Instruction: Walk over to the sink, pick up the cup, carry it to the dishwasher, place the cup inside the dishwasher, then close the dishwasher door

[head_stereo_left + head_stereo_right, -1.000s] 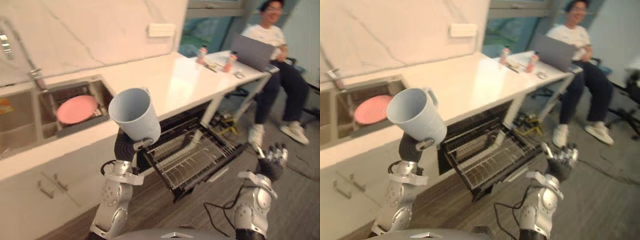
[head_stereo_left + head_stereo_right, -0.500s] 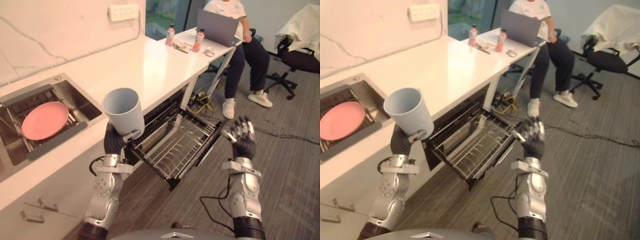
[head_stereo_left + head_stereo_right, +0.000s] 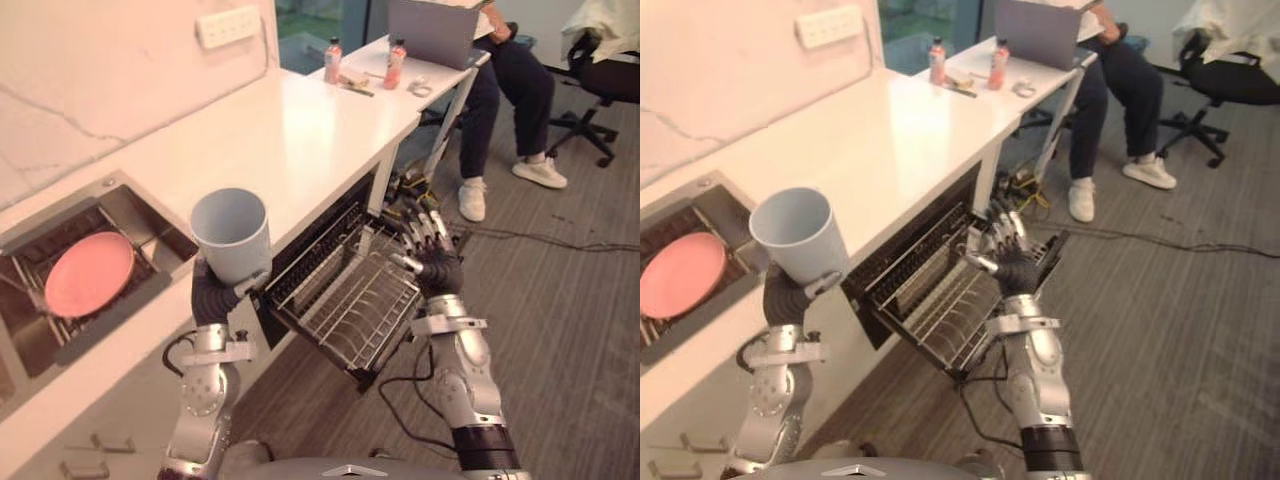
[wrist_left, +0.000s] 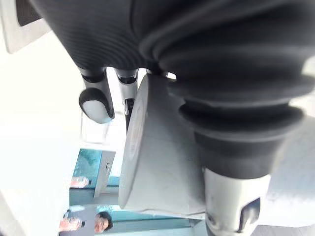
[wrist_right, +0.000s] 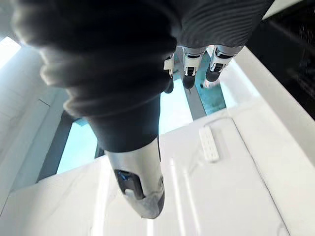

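Observation:
A pale blue cup (image 3: 232,235) stands upright and mouth-up in my left hand (image 3: 210,295), whose fingers (image 4: 96,101) curl round its base (image 4: 157,162). I hold it over the white counter's front edge, between the sink (image 3: 150,225) and the open dishwasher. The dishwasher's wire rack (image 3: 345,300) is pulled out below the counter. My right hand (image 3: 430,255) hovers open above the rack's outer corner with its fingers (image 5: 189,73) straight and spread, holding nothing.
A pink plate (image 3: 88,272) lies in the sink. Two bottles (image 3: 333,60) and a laptop (image 3: 435,25) stand at the counter's far end, where a person (image 3: 510,90) sits. An office chair (image 3: 1225,60) and floor cables (image 3: 540,240) are on the right.
The view has shifted as I moved. My right hand has come up and left from beside the rack to above it. The cup stays held in my left hand.

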Available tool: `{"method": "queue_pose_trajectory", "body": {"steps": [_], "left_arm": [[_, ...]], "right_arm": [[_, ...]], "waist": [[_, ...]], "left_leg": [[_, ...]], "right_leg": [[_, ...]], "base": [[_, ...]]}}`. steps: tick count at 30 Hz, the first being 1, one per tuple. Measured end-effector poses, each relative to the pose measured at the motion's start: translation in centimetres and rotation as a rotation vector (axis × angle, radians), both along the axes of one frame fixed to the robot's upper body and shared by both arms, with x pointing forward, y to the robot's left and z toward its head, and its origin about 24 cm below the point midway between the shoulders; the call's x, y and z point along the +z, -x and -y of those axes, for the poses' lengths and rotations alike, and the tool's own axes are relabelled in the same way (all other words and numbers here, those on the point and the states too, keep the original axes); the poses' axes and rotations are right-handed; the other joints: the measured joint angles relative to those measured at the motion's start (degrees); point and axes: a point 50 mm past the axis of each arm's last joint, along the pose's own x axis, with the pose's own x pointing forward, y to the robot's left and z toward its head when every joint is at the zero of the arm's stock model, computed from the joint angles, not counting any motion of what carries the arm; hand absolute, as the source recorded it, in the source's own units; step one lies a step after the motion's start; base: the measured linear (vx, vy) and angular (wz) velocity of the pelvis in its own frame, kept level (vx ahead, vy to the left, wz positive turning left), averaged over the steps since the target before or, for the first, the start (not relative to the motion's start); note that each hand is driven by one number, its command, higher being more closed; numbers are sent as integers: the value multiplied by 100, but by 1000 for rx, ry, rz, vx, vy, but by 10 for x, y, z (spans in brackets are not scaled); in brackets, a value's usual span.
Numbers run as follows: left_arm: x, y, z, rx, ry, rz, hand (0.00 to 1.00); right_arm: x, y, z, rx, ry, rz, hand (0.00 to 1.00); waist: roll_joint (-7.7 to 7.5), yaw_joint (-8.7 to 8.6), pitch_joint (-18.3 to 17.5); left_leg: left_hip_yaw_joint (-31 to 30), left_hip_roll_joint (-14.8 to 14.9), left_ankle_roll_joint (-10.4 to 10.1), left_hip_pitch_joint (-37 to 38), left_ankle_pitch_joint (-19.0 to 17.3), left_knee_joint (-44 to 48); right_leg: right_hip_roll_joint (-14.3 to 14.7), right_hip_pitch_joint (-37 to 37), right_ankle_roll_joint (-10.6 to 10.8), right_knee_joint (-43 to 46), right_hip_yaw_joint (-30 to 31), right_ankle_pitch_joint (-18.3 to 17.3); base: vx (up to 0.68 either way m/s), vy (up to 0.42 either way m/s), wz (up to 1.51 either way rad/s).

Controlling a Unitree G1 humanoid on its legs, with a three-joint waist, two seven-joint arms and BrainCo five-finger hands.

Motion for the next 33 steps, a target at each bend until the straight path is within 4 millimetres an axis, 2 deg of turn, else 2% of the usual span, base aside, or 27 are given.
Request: {"method": "queue_pose_trajectory", "body": {"steps": [3, 8, 15, 21, 33], "left_arm": [[6, -3, 2, 71, -42, 33, 100], [9, -1, 9, 156, -156, 64, 100], [20, -4, 27, 210, -316, 165, 100], [16, -4, 35, 194, -340, 120, 100], [9, -2, 49, 136, -355, 93, 100]], "right_arm": [[15, -4, -3, 14, -6, 64, 0], [37, 2, -10, 38, -31, 184, 0], [52, 12, -45, 127, -72, 263, 0], [49, 16, -69, 201, -95, 230, 0], [41, 19, -93, 276, -60, 158, 0]], "waist": [[-5, 8, 14], [-4, 4, 8], [-40, -58, 1], [-190, -42, -91], [-270, -58, -158]], "left_leg": [[-69, -114, 14, 327, 75, -304], [-121, -173, -62, 517, 274, -744], [-124, -210, -123, 772, 591, -1271], [-143, -234, -138, 774, 852, -1632], [-139, -329, -103, 1000, 1113, -2145]], "right_leg": [[-52, 230, 4, -13, -12, 9], [-19, 222, -48, -1, 7, -31], [4, 171, -29, 40, 36, -160], [29, 9, 24, 78, 22, -91], [11, 16, 30, 85, 11, -87]], "base": [[84, 27, 12], [-8, -28, 1], [-81, -34, -4], [-23, -15, 1], [5, 2, 0]]}}
